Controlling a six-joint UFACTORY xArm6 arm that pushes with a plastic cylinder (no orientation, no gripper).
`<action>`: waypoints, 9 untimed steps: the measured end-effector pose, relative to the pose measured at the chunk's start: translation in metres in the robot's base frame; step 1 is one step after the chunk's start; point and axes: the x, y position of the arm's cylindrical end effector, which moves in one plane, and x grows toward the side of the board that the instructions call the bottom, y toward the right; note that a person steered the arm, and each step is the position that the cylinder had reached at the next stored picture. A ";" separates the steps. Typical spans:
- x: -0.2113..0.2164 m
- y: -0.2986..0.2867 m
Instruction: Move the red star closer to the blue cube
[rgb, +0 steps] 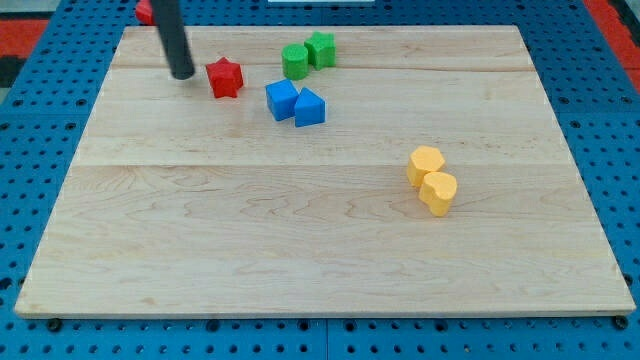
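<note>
The board (320, 230) was pale, smooth, matt wood with visible grain. The red star (225, 77) and blue cube (282, 99) looked like matt plastic; the rod was dark and dull.

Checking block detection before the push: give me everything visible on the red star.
The red star is a small, solid-red block with a star outline, matte and plastic-looking, lying flat on the wooden board near the view's top left. Nothing touches it. My tip stands just to its left with a small gap. The blue cube sits to its lower right, apart from it.
</note>
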 end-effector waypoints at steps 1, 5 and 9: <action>0.002 -0.031; -0.040 0.050; -0.010 0.084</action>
